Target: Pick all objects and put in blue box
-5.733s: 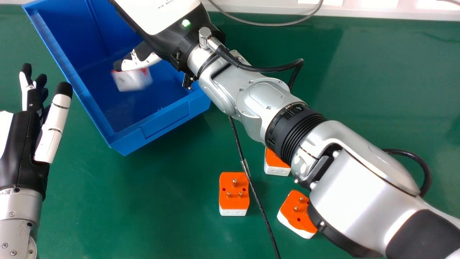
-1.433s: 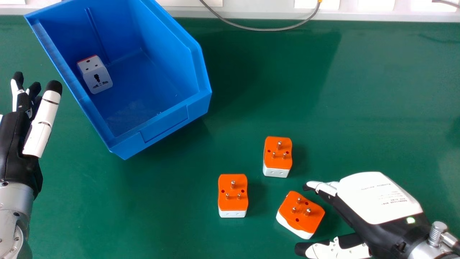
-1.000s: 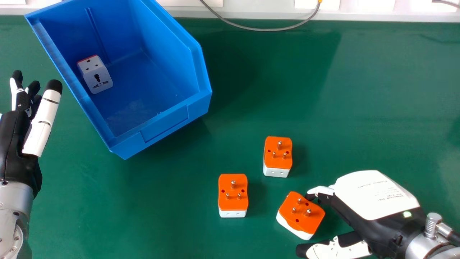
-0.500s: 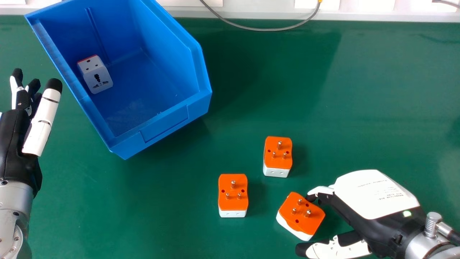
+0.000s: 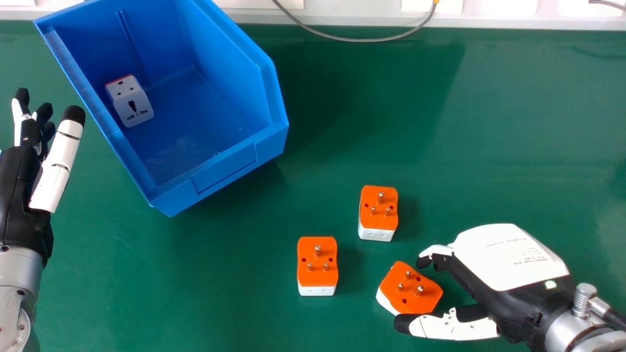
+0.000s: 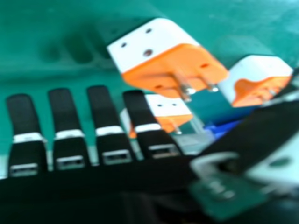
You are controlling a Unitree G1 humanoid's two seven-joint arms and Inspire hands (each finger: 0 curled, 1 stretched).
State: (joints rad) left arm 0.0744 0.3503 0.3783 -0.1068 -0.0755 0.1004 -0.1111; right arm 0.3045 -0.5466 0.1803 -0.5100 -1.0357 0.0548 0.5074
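At the lower right of the head view, my right hand (image 5: 508, 259) is open around the nearest orange-and-white adapter (image 5: 411, 289), its thumb across the front edge and fingertips beside the back right corner. Whether they touch it, I cannot tell. In the right hand view, extended fingers of my right hand (image 6: 107, 126) show below that adapter (image 6: 163, 60). Two more orange-and-white adapters, one (image 5: 317, 264) left of it and another (image 5: 378, 210) behind, stand pins up on the table. A white adapter (image 5: 131, 103) lies inside the blue box (image 5: 222, 168). My left hand (image 5: 19, 195) is open left of the box.
The green table (image 5: 489, 122) extends behind and to the right of the adapters. A grey cable (image 5: 352, 39) curves over its far edge. The box's angled front wall stands between its interior and the loose adapters.
My right hand came back from the box to the nearest adapter, leaving the white adapter inside. Most recently it shifted slightly left and away from me; its thumb now overlaps the adapter. My left hand edged forward.
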